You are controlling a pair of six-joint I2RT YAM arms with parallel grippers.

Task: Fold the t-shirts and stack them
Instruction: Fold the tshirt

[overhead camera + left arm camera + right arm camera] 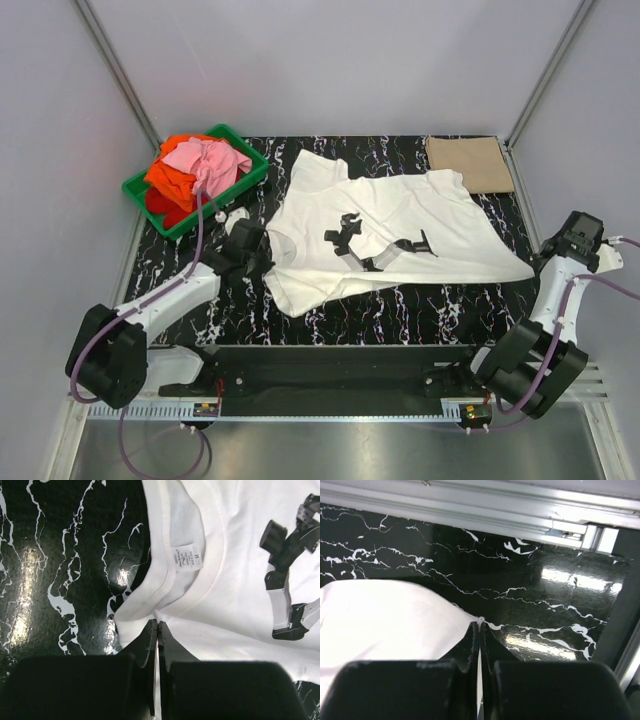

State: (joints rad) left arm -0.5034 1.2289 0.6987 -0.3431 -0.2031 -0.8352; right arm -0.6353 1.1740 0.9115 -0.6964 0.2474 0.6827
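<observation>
The bunched pile in the green crate [245,185] at the far left hides most of itself. A pink t-shirt [205,158] lies on top with an orange t-shirt [168,175] under it, and only a sliver of a red t-shirt [163,208] shows at the near side. In both wrist views the hand's dark body blocks the lower part, so the cloth caught between the fingers barely shows.

The left arm lies low, stretched forward and rightward from its base. The left hand [157,629] has its fingers pressed together on the edge of the white t-shirt [400,215], just beside the collar [210,565]. The right arm stands folded at the right edge, and the right hand [479,627] is closed, pinching the shirt's near hem corner.

The white t-shirt lies spread on the black marbled worktop [430,305], print up. Its long axis runs left to right, slightly slanted, with the collar to the left and the hem to the right. A folded tan t-shirt [470,163] sits in the far right corner, just beside the hem; whether they touch is unclear.
</observation>
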